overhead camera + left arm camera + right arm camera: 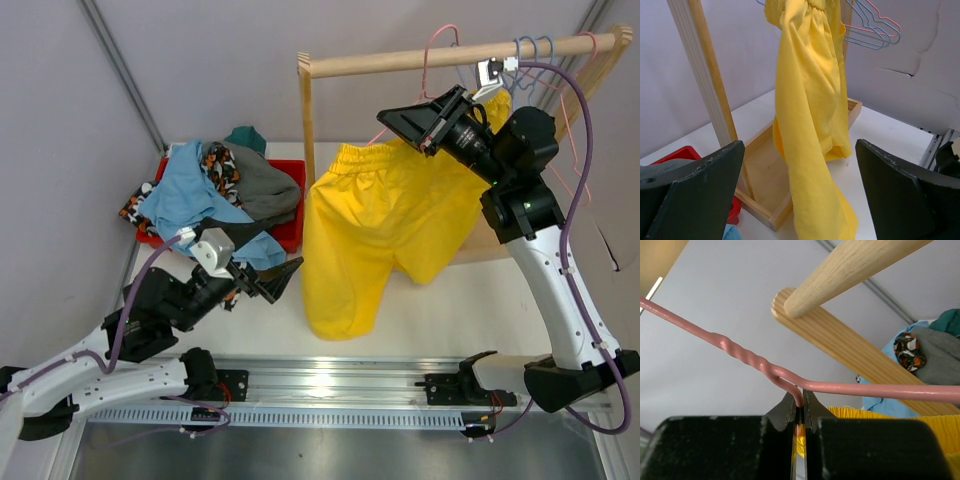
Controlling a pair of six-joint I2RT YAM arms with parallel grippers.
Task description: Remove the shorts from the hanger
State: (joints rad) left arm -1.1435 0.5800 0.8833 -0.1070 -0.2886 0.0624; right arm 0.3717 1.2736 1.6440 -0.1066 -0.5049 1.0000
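Note:
The yellow shorts (385,225) hang from a pink wire hanger (440,45) on the wooden rail (400,62). My right gripper (400,120) is up at the waistband. In the right wrist view it (799,402) is shut on the pink hanger (865,388) just below its twisted neck, with yellow fabric (880,415) behind. My left gripper (283,280) is low, left of the shorts' hem, and open. In the left wrist view its fingers (705,190) stand wide with nothing between them, facing the shorts (810,125).
A red bin (292,225) at the back left holds light blue (190,195), camouflage (222,168), grey (262,185) and teal (247,137) shorts. Bare hangers (535,50) hang at the rail's right end. The rack's post (307,130) and wooden base frame (765,170) stand beside the yellow shorts.

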